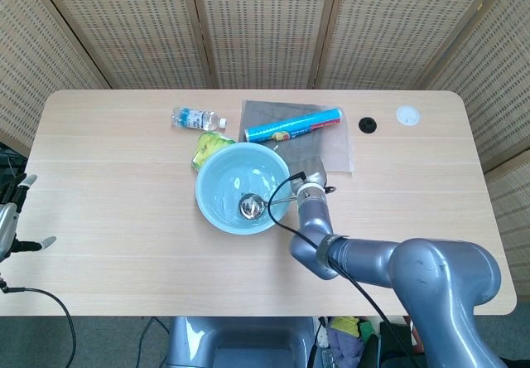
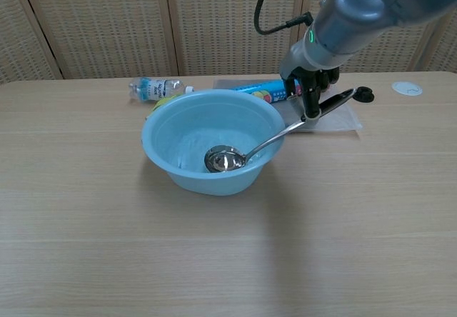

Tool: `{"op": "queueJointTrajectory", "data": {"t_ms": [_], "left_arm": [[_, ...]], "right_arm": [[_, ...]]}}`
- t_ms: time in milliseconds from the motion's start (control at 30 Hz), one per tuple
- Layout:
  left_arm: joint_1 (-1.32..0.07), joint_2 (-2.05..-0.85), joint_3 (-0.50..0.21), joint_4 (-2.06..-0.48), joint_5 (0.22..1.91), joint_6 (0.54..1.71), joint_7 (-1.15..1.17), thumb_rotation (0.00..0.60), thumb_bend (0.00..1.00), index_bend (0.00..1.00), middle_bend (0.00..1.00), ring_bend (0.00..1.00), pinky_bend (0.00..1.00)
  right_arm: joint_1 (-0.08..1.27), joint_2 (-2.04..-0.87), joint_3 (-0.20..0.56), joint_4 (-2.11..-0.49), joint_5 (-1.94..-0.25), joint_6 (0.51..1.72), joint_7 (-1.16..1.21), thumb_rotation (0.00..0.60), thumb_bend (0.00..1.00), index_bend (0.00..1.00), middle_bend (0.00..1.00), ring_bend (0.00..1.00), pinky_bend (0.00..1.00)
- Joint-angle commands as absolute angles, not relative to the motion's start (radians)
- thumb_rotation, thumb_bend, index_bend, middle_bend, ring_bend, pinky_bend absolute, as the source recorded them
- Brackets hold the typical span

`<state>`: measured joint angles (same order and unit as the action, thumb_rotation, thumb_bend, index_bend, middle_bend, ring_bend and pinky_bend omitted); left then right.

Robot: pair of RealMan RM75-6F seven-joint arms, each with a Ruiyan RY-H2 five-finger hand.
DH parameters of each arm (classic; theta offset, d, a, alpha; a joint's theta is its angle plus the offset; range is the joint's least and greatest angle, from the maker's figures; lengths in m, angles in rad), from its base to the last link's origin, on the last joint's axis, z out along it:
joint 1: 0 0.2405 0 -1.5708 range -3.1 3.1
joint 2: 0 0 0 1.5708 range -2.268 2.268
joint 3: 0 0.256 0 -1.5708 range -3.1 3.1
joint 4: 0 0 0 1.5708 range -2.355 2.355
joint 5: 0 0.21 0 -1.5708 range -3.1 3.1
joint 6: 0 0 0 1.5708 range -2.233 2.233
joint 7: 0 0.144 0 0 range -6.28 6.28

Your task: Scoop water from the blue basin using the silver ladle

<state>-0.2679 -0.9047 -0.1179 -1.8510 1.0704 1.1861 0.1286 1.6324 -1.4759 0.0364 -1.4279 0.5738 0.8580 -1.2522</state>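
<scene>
Bright, even light from overhead here, both views sharp. Soft shadow pools at six o'clock of the basin point(image 2: 213, 146) on the worktop point(image 2: 214, 260). Glare glints off the ladle point(image 2: 225, 160) bowl and the rippled water.

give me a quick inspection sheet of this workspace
surface: wooden table, bare in front
job's things: blue basin with water; silver ladle bowl down in it, handle over the right rim
clutter: water bottle, blue tube on a grey mat, yellow-green packet, black cap, white disc
hands: right hand holds the ladle handle; left hand off the left table edge, fingers apart
cables: black cable along the right arm
surroundings: woven screens
</scene>
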Motion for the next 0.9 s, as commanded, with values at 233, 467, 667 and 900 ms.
{"op": "queueJointTrajectory", "data": {"t_ms": [233,467,667,900], "left_arm": [[-0.271,-0.907,-0.115,-1.852,1.066,1.184,0.136,0.600,0.00,0.00,0.00,0.00,0.00],[-0.274,-0.909,-0.114,-1.851,1.061,1.180,0.139,0.600,0.00,0.00,0.00,0.00,0.00],[-0.276,-0.909,-0.114,-1.849,1.057,1.178,0.138,0.600,0.00,0.00,0.00,0.00,0.00],[-0.277,-0.908,-0.114,-1.848,1.055,1.176,0.138,0.600,0.00,0.00,0.00,0.00,0.00]], "right_arm": [[1.547,-1.309,0.194,-1.435,0.833,0.741,-1.337,0.600,1.00,0.91,0.97,1.00,1.00],[1.508,-1.246,0.269,-1.445,0.898,0.737,-1.385,0.600,1.00,0.91,0.97,1.00,1.00],[1.481,-1.216,0.333,-1.458,0.947,0.762,-1.438,0.600,1.00,0.91,0.97,1.00,1.00],[1.471,-1.212,0.406,-1.449,1.009,0.837,-1.526,0.600,1.00,0.91,0.97,1.00,1.00]]}}
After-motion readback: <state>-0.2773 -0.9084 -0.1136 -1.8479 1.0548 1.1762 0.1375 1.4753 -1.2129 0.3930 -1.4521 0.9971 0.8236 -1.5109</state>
